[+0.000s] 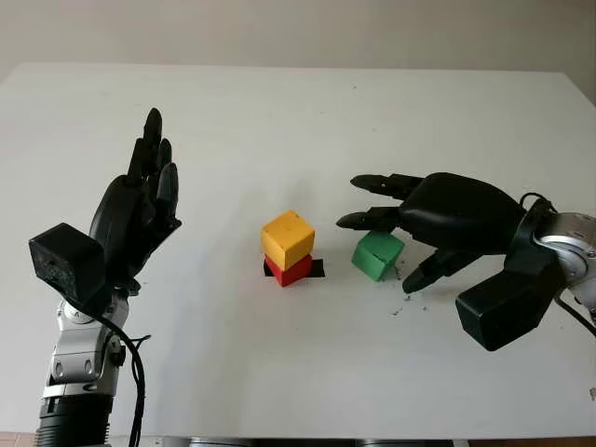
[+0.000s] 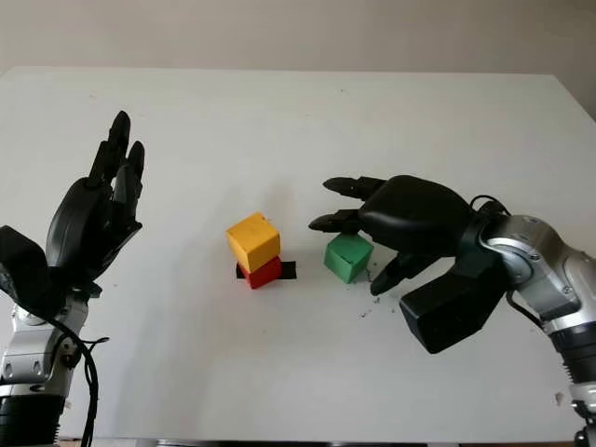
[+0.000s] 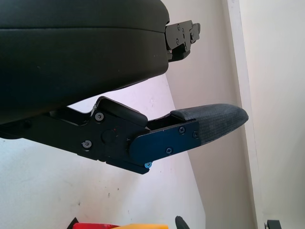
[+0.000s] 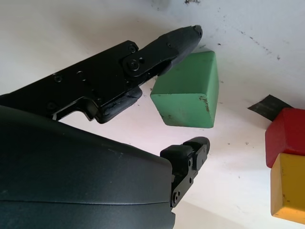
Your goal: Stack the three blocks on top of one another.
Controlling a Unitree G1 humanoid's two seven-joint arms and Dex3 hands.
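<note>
The right hand (image 1: 424, 228) cups the green block (image 1: 377, 254), just right of the yellow block (image 1: 288, 237) on the red block (image 1: 291, 270), fingers around it, not yet pinching. It should squeeze squarely before lifting. The left hand (image 1: 140, 209) is raised left of the stack, open.

3 blocks: 1 yellow block (image 1: 288, 237), 1 red block (image 1: 291, 270), 1 green block (image 1: 377, 254). 2 hands: left hand (image 1: 140, 205), right hand (image 1: 438, 219).

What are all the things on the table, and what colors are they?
yellow block: one, yellow, mid-table, on top of the red block
red block: one, red, under the yellow one, on the black tape
black tape: one patch, black, under the red block
green block: one, green, beside the stack
table: one, white
left hand: black, open, raised at the table's left
right hand: black, open, fingers around the green block
</note>
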